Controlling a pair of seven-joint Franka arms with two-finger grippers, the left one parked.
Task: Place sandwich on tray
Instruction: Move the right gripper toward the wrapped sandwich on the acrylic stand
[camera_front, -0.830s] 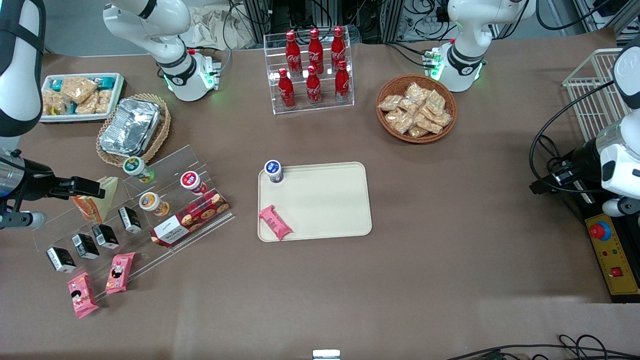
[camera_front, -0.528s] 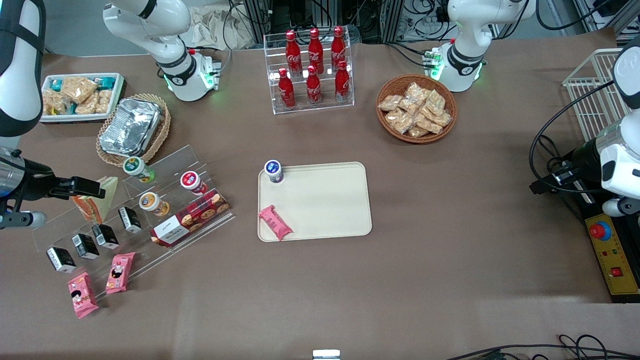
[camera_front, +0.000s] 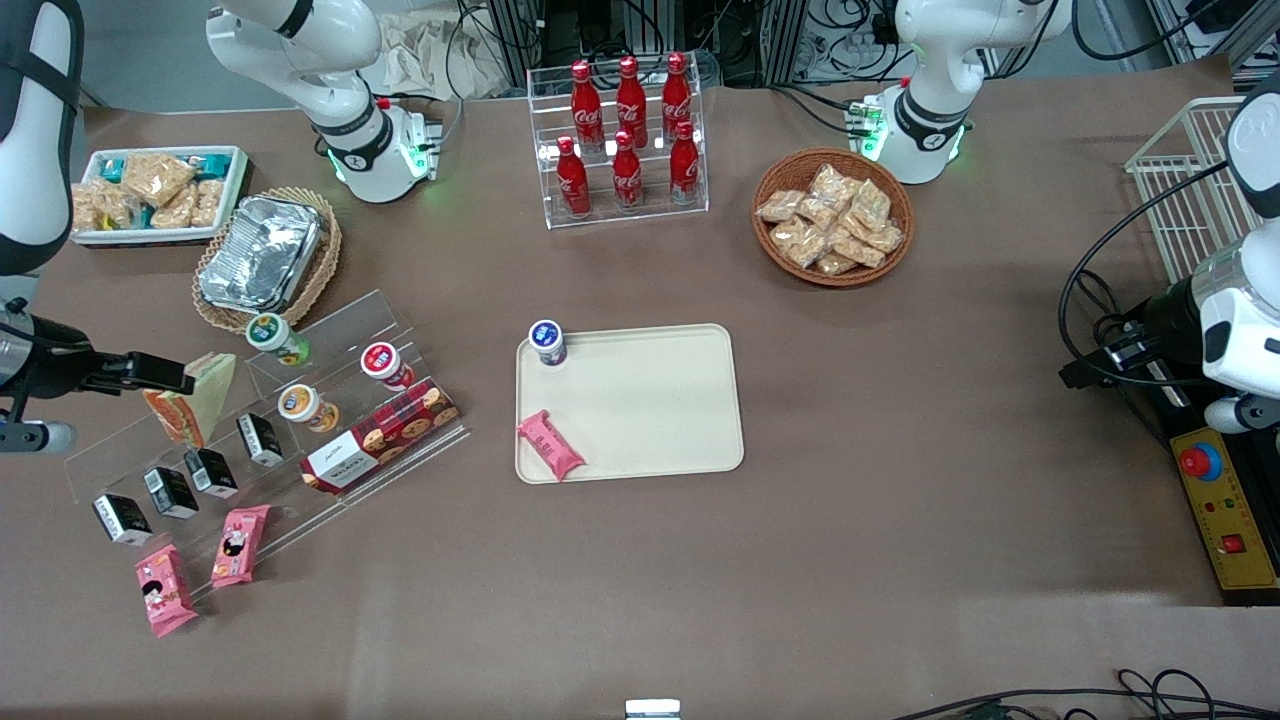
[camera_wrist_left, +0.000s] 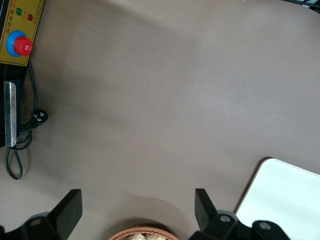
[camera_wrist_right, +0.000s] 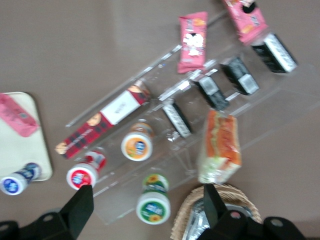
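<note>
The sandwich (camera_front: 196, 402) is a wrapped wedge with orange and green filling, standing on the clear stepped stand (camera_front: 330, 330) toward the working arm's end of the table. It also shows in the right wrist view (camera_wrist_right: 220, 146). My right gripper (camera_front: 165, 376) hovers above the stand, high above the sandwich and not touching it. In the right wrist view the gripper (camera_wrist_right: 147, 210) is open and empty, with a green-lidded cup (camera_wrist_right: 153, 206) between its fingers far below. The beige tray (camera_front: 650, 400) lies mid-table and shows in the right wrist view (camera_wrist_right: 20, 150) too.
On the tray are a blue-lidded cup (camera_front: 547, 342) and a pink packet (camera_front: 550, 445). The stand holds cups, black cartons (camera_front: 172, 490) and a cookie box (camera_front: 380, 437). A foil container (camera_front: 262, 250) in a wicker basket, pink packets (camera_front: 165, 590), a cola rack (camera_front: 625, 140) and a snack basket (camera_front: 832, 217) are around.
My right gripper has drawn back slightly from the sandwich, toward the working arm's end of the table. Nothing else has moved.
</note>
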